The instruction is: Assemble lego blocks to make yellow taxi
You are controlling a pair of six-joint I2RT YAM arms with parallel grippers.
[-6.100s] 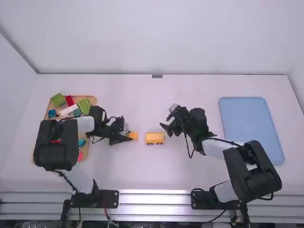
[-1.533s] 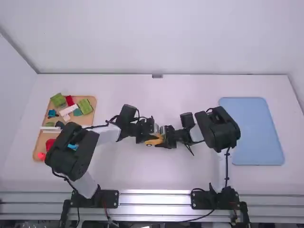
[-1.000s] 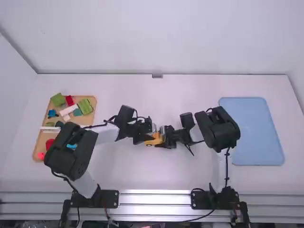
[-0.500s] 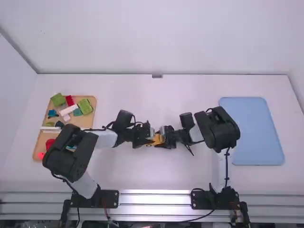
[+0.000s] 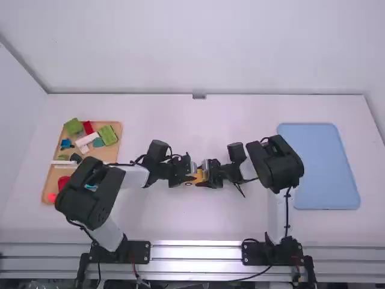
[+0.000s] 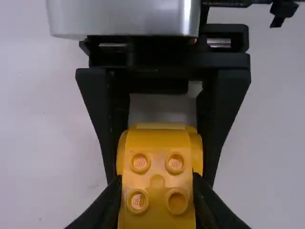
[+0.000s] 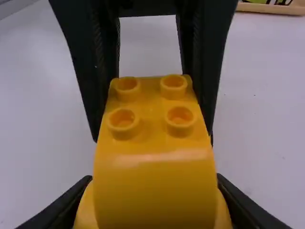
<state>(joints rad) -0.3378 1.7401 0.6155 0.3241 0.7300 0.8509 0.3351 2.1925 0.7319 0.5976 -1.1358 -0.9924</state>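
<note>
Yellow blocks [image 5: 198, 175] are together near the table's middle, with my left gripper [image 5: 190, 176] on their left and my right gripper [image 5: 207, 176] on their right. In the left wrist view my left gripper [image 6: 157, 193] is shut on a yellow block with round studs [image 6: 157, 162]; the right gripper's fingers flank the yellow piece behind it. In the right wrist view my right gripper [image 7: 155, 198] is shut on the smooth, rounded yellow piece [image 7: 155, 186], against the studded part [image 7: 150, 107] between the left gripper's fingers. How firmly the pieces are joined I cannot tell.
A wooden tray [image 5: 119, 133] at the left holds several green, red, white and blue blocks, partly under the left arm. A blue mat [image 5: 319, 165] lies at the right.
Since the oldest frame, the left gripper has moved right with its yellow block and the right gripper has come left onto the yellow car piece. Over the last half second, both arms have barely moved.
</note>
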